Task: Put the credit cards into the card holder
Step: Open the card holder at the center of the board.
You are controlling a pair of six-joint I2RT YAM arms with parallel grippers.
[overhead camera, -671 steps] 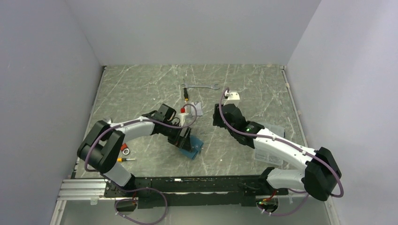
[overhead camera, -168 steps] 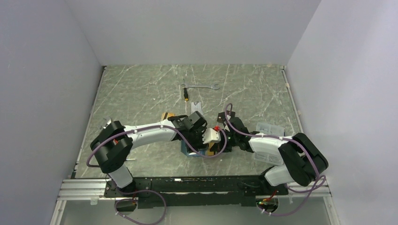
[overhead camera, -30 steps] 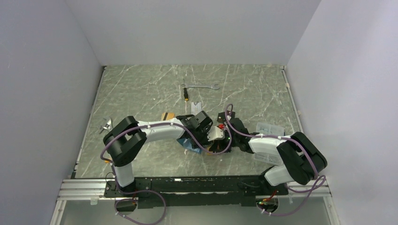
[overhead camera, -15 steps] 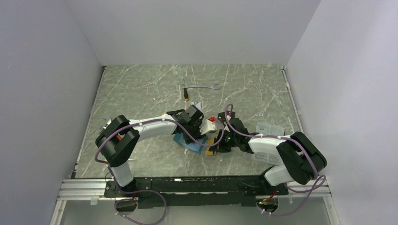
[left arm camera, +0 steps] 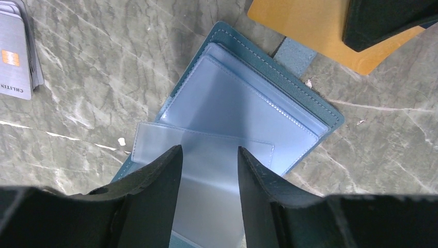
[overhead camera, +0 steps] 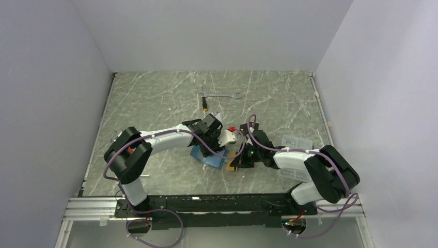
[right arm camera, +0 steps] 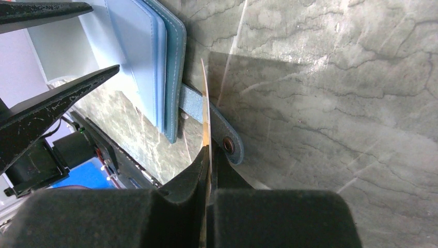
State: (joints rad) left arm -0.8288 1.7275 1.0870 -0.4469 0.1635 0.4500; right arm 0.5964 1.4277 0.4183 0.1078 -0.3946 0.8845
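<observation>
The card holder (left arm camera: 248, 98), teal with pale blue pockets, lies open on the table (overhead camera: 155, 103); from above it shows between the two arms (overhead camera: 205, 157). My left gripper (left arm camera: 206, 155) stands open over its clear inner sleeve, one finger on each side, with nothing pinched. My right gripper (right arm camera: 209, 150) is shut on an orange-gold credit card (right arm camera: 205, 103), held on edge just right of the holder (right arm camera: 170, 62) and beside its snap tab (right arm camera: 219, 132). The left wrist view shows that card (left arm camera: 304, 31) past the holder's far edge. A small stack of grey cards (left arm camera: 18, 51) lies apart on the marble.
A wrench (overhead camera: 221, 95) and a small screwdriver (overhead camera: 205, 107) lie at the back of the table. A clear packet (overhead camera: 297, 140) sits beyond the right arm. Grey walls close in three sides, and both wrists crowd the middle near the front.
The left gripper has partly closed over the blue holder. The right gripper has come down and shut on the orange card by the holder's right edge.
</observation>
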